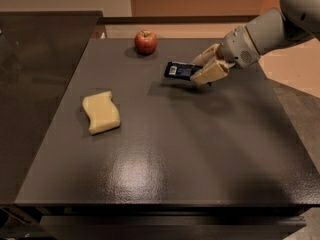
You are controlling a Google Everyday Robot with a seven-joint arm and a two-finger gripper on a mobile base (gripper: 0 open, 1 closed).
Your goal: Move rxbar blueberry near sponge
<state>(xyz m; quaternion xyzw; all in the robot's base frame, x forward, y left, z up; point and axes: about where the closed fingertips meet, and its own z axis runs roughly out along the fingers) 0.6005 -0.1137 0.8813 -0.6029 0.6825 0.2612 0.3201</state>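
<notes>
- The sponge (101, 112) lies on the left of the bench (200, 149); aim for the bare patch just right of it.
- Pass well in front of the apple (145, 41).
- The bar (177, 70) hangs just above the bench, far side, right of centre.
- Your claw (202, 68) is clamped on its right end; carry it level and lower before releasing.

Right end of flat dark navy-blue rxbar blueberry wrapper (177, 70): hidden between clamped beige fingers of two-finger gripper (196, 71), held over far right part of dark grey matte table (200, 149). White label print: too small to read. Pale grey robot arm (265, 31): cut off at top right corner. Dark glossy side counter (35, 84): cut off by left edge.
</notes>
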